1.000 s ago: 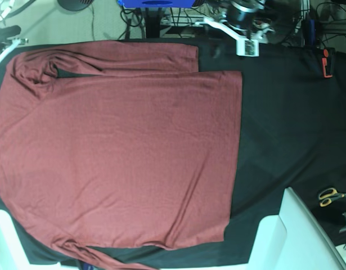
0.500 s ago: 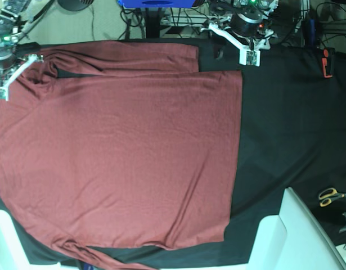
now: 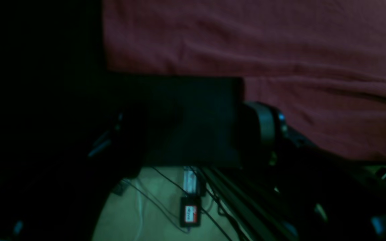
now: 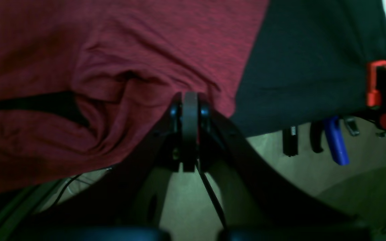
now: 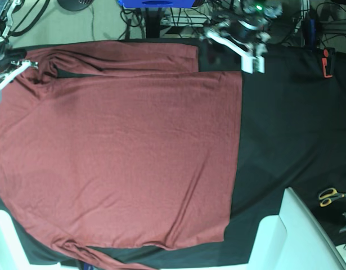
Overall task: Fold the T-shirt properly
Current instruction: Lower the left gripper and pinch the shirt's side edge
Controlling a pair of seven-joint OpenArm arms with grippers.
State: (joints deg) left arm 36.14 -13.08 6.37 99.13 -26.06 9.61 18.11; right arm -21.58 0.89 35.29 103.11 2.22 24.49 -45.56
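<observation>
Black-draped table, T-shirt flat; my left end effector, spread, has come nearer the hem; right end effector, pressed together, empty

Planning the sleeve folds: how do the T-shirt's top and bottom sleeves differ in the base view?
The top sleeve lies flat and straight beside the body, fully in view; the bottom sleeve is crumpled and runs off the picture's edge. Both are brick-red and rest on the black cloth.
</observation>
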